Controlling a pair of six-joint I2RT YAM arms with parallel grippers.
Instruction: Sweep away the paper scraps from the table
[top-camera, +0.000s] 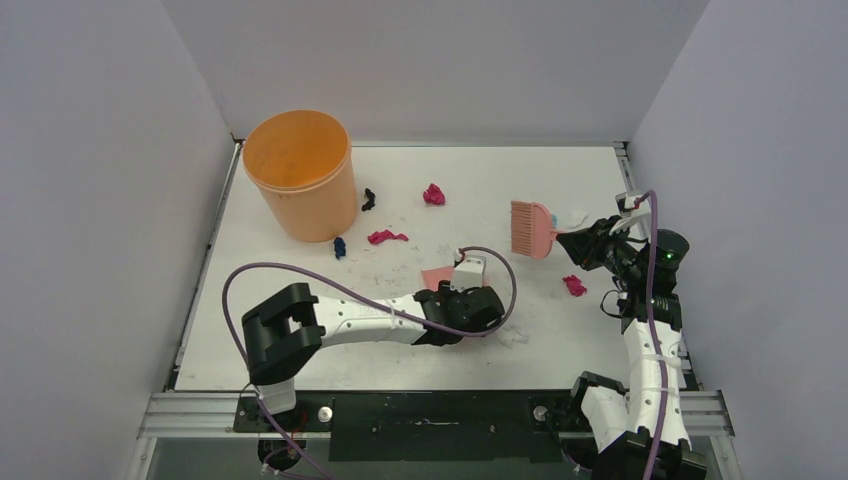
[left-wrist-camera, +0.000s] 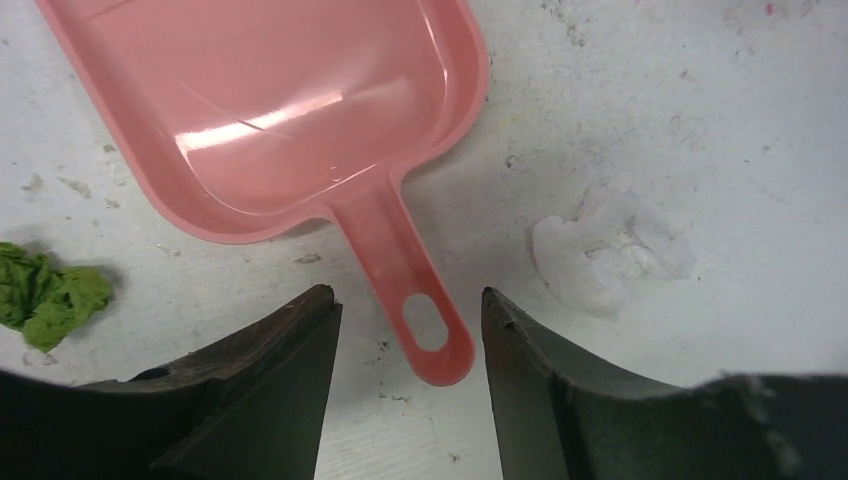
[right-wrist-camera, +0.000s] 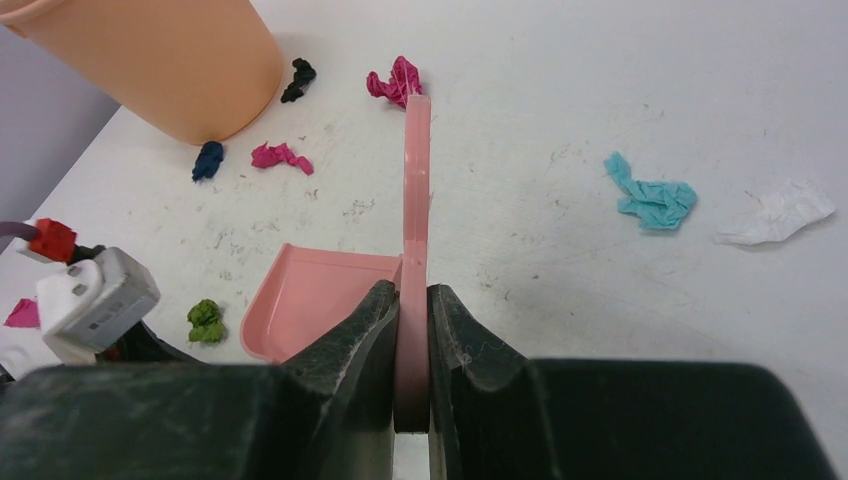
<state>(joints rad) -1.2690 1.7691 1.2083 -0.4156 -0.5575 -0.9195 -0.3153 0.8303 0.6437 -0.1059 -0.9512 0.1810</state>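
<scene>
Paper scraps lie scattered on the white table (top-camera: 560, 180): black (top-camera: 368, 199), magenta (top-camera: 433, 194), magenta (top-camera: 387, 237), dark blue (top-camera: 340, 247), magenta (top-camera: 574, 286) and white (top-camera: 512, 335). The right wrist view adds a teal scrap (right-wrist-camera: 655, 200) and a white one (right-wrist-camera: 780, 212). My left gripper (left-wrist-camera: 410, 300) is open, and the end of the pink dustpan's handle (left-wrist-camera: 425, 325) lies between its fingers untouched. A green scrap (left-wrist-camera: 45, 295) and a white scrap (left-wrist-camera: 610, 250) flank it. My right gripper (right-wrist-camera: 413, 290) is shut on the pink brush's handle (right-wrist-camera: 416, 180), holding the brush (top-camera: 530, 228) above the table's right side.
A tall orange bucket (top-camera: 300, 175) stands at the back left of the table. The pink dustpan (left-wrist-camera: 280, 120) rests flat in the middle, partly under my left wrist. Grey walls enclose the table on three sides.
</scene>
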